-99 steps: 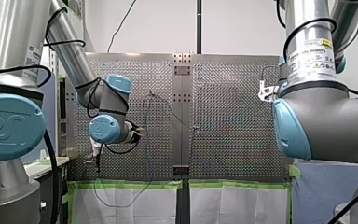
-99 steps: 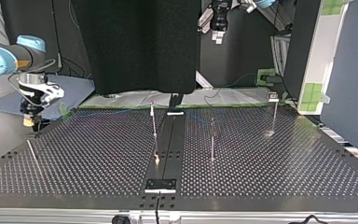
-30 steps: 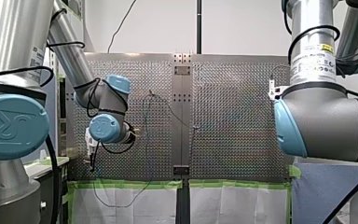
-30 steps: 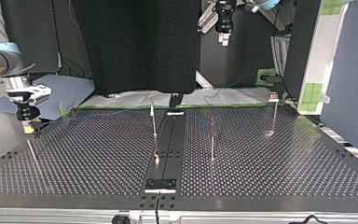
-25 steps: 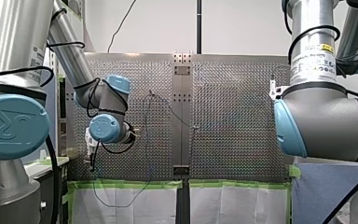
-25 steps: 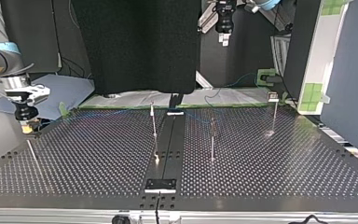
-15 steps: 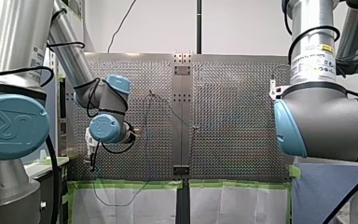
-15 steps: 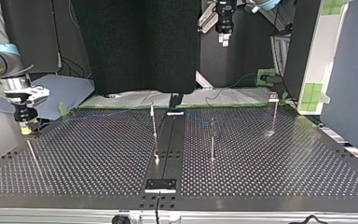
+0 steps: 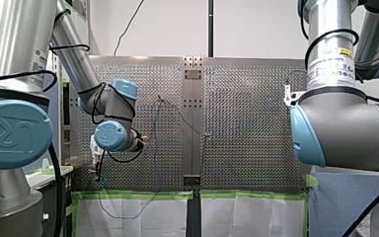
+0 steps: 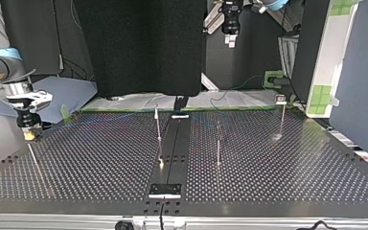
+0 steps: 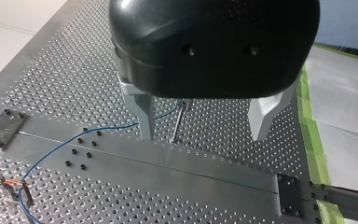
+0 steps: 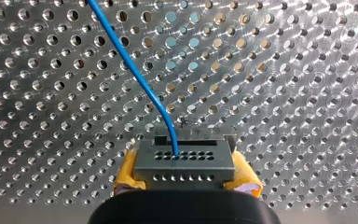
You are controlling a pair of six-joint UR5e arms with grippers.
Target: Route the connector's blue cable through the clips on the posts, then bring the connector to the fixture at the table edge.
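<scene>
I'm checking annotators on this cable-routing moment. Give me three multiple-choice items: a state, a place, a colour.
1. How is my left claw? A. shut tight B. open, empty C. out of view
2. Where is the connector? A. lying loose B. in my left claw C. in my right claw, between its yellow pads
3. What colour is the cable leaving the connector? A. red B. blue C. green
Key: 1B, its fingers stand apart with nothing between; 2C, the pads clamp it in the right wrist view; 3B, blue there.
</scene>
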